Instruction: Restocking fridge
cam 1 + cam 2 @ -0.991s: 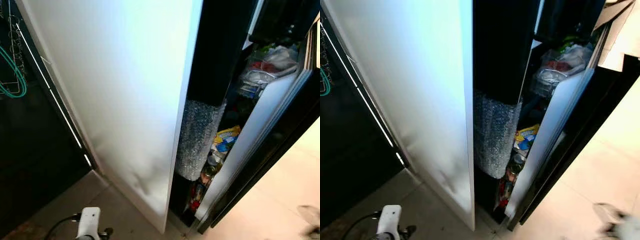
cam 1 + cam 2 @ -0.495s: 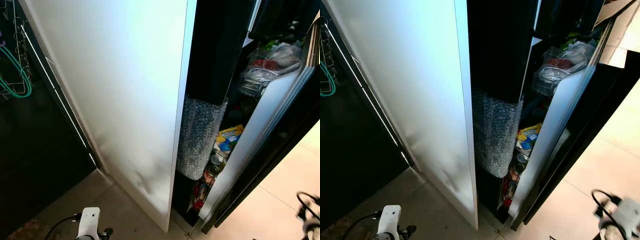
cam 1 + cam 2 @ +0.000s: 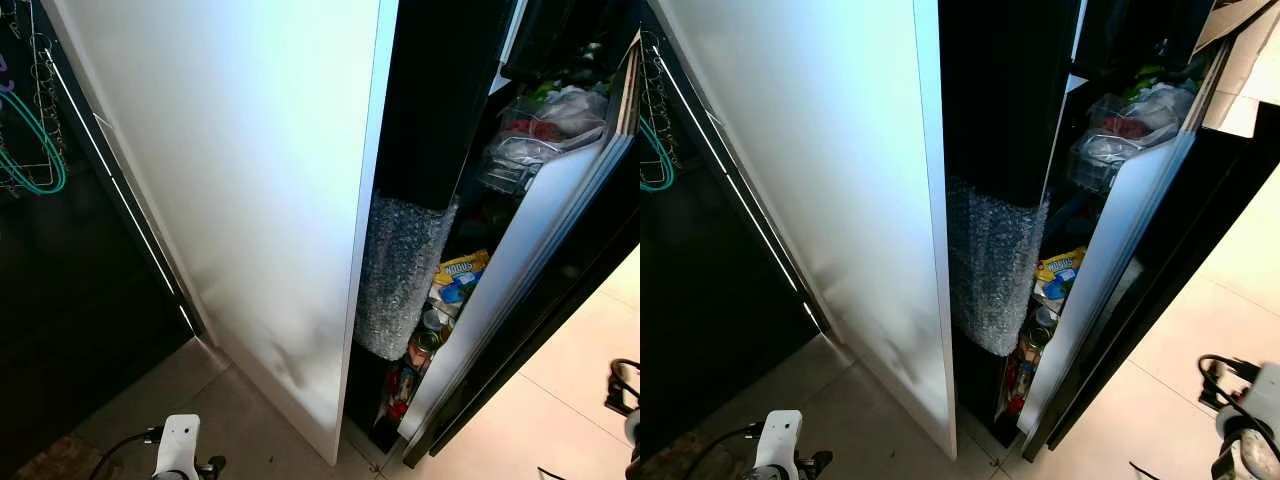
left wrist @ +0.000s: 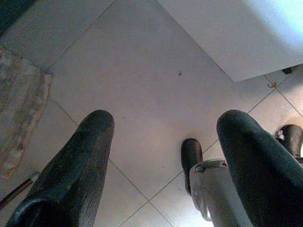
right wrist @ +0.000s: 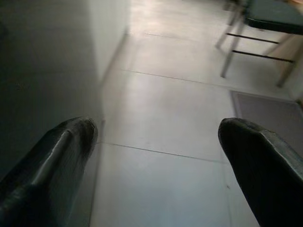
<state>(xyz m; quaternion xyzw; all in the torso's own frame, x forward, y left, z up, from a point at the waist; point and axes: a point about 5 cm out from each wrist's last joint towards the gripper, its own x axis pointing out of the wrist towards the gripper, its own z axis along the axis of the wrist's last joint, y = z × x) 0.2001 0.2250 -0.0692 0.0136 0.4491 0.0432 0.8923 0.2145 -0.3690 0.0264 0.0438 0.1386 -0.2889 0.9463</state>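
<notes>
Both grippers, left gripper (image 4: 161,156) and right gripper (image 5: 156,156), hang spread and empty, so restocking the ajar fridge door (image 3: 530,240) seems about done.

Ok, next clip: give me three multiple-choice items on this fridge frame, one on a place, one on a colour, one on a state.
1. Where is the bubble wrap?
A. On the floor tiles
B. In the gap between the white door and the shelves
C. In the left gripper

2. What colour is the packet on the lower door shelf?
A. Yellow and blue
B. Pink
C. Black

3. How are the left gripper's fingers?
A. Shut on a can
B. Shut on nothing
C. Spread apart over the floor

Key: 1 B, the wrap stands just right of the door's edge; 2 A, yellow with blue shows in the eye views; 3 C, bare tile shows between the two fingers.
</notes>
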